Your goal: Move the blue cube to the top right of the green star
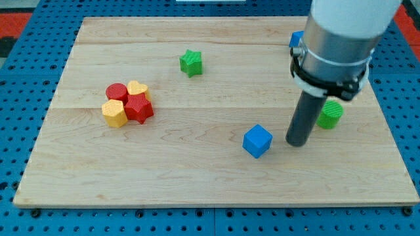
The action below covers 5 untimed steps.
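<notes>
The big flat wooden board (pixel 216 59) fills most of the view, and it sits on a blue sheet full of little holes (pixel 20 98). The fat white and grey robot arm (pixel 341 39) comes down from the view's top right. It ends in a straight dark rod, and there are no jaws at all, so nothing opens or shuts. My tip (pixel 296 143) rests on the wood just beside the small blue plastic cube (pixel 257 141), on the cube's right side in the view, with a thin gap between them.

The blue cube sits low and a bit right of the middle of the board. The small green plastic star (pixel 191 62) is well apart from it, up toward the view's top left.

I think the cube is light, hard and smooth, so it should slide easily on the wood. It may spin if it is poked on a corner. It is better to push flat on a side, low down.

Counting: one green star, one green round ribbed block (pixel 330 114) behind the rod, one blue cube, one more blue block (pixel 296 39) partly hidden by the arm, two red blocks (pixel 138 108) and two yellow blocks (pixel 115 113) bunched together at the view's left
</notes>
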Tool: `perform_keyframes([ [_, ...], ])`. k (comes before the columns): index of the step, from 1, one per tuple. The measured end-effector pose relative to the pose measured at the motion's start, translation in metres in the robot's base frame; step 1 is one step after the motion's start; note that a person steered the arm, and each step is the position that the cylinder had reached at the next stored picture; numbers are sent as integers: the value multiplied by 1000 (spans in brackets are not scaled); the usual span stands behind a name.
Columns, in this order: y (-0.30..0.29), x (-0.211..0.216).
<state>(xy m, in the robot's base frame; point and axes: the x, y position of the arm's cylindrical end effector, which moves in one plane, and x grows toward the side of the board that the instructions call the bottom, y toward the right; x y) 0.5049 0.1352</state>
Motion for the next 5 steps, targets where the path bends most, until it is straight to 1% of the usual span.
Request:
perform_keyframes([
  [1,0,21],
  [2,3,56],
  [3,-3,68],
  [4,-26,45],
  [5,-32,-2],
])
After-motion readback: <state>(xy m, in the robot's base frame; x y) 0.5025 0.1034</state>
